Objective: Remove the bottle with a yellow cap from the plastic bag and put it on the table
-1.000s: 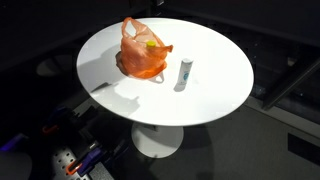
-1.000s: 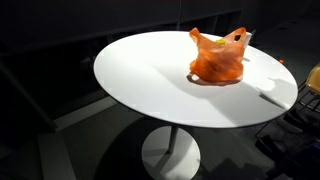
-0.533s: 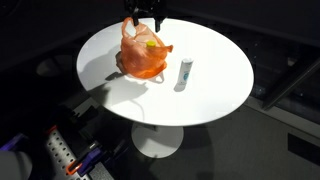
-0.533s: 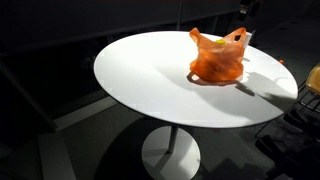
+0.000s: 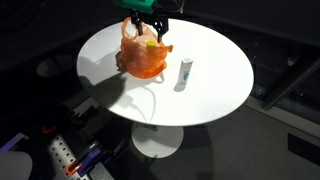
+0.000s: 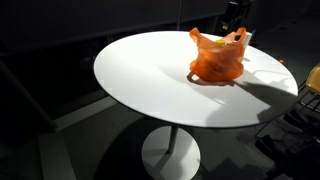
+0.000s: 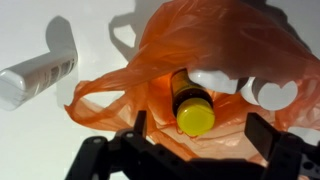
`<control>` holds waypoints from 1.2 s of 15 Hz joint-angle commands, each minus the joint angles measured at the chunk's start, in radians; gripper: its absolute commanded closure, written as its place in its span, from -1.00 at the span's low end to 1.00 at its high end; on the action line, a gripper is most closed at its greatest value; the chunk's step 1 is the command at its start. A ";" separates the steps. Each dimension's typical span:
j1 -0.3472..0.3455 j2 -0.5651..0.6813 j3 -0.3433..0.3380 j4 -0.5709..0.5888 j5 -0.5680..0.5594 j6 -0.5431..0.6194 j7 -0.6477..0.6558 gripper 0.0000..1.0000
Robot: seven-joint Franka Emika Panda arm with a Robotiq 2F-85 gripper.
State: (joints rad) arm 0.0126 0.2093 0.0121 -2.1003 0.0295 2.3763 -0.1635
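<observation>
The gripper (image 5: pixel 149 31) hangs just above the orange plastic bag (image 5: pixel 141 62) on the white round counter (image 5: pixel 215 60), its jaws spread wide and empty. In the wrist view, the bottle (image 7: pixel 194 108) with the yellow cap sits inside the bag's open mouth. A white tube (image 7: pixel 36 79) rests on the counter near the bag, not touching it.

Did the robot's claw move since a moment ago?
Yes. The gripper has come down from the picture's top edge and now hangs just above the orange bag on the white table.
</observation>
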 commanded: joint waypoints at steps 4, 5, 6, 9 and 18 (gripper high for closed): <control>-0.009 0.096 0.027 0.089 0.015 -0.008 -0.014 -1.00; -0.007 0.102 0.026 0.094 0.008 -0.012 -0.008 -0.97; -0.007 0.107 0.027 0.099 0.005 -0.016 -0.006 -0.76; -0.005 0.112 0.023 0.108 -0.005 -0.019 0.002 -0.18; -0.013 0.070 0.029 0.115 0.010 -0.053 -0.013 0.59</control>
State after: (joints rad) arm 0.0125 0.3097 0.0310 -2.0079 0.0294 2.3736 -0.1627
